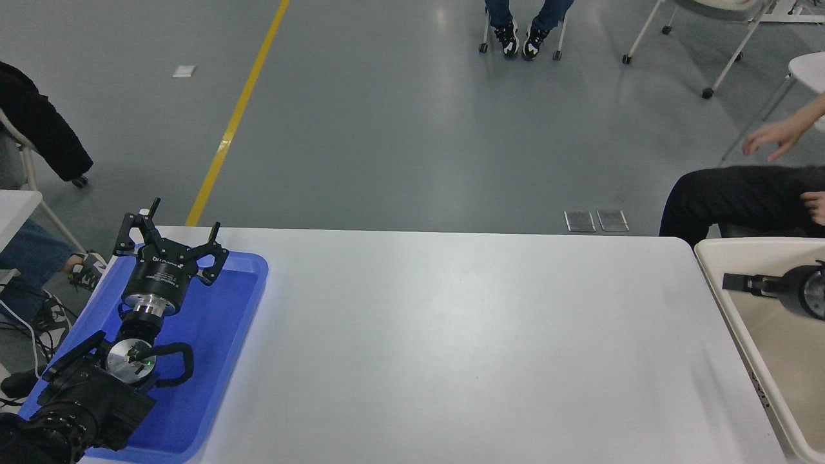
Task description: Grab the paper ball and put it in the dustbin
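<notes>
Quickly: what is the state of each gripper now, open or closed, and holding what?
Left gripper: open, holding nothing, parked over the blue tray.
Right gripper: over the dustbin; open or closed cannot be told; no paper ball visible.

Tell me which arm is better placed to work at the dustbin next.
The right. Its gripper hangs over the dustbin at the table's right end, while the left gripper sits parked over the blue tray, far away.

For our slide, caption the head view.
Right hand above the dustbin, left hand parked over the blue tray.
</notes>
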Motion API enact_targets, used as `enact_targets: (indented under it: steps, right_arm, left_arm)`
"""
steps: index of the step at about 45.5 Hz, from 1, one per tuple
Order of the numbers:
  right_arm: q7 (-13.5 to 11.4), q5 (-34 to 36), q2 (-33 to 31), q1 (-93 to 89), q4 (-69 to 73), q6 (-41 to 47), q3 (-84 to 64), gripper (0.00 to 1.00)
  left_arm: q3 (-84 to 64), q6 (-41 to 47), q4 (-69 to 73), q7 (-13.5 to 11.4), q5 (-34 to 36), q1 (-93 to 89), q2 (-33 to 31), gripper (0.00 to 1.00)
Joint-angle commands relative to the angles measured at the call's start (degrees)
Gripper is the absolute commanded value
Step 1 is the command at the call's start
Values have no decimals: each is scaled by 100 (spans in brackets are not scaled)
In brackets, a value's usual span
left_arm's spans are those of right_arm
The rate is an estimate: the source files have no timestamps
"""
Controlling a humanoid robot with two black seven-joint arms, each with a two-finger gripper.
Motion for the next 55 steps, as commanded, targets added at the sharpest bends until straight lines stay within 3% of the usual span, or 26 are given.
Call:
enact_targets:
  steps: [1, 6, 11, 23, 31, 42, 55]
  right_arm:
    - [-2, 997, 319, 686, 679, -23, 497, 100]
    - [-2, 1824, 609, 580, 574, -67, 937, 100]
    - [-2, 2202, 829, 361, 381, -102, 1621, 100]
    - [7, 2405, 1839, -1255, -1166, -76, 4714, 100]
    - [16, 2414, 2227, -1942, -1342, -85, 6605, 100]
    - [24, 2800, 2297, -2575, -1737, -14, 7845, 100]
    - [112, 4364, 2315, -3278, -1896, 433, 8618, 100]
  left_arm:
    - [0, 0, 0, 1, 0, 0, -1, 100]
    - [9, 0, 0, 1, 0, 0, 8, 100]
    - [0, 0, 0, 1, 0, 0, 8, 100]
    - [9, 0, 0, -7, 0, 9, 17, 100]
    - [0, 0, 0, -7, 0, 0, 17, 100]
    - [0, 0, 0, -16, 0, 0, 17, 100]
    - [0, 0, 0, -16, 0, 0, 17, 100]
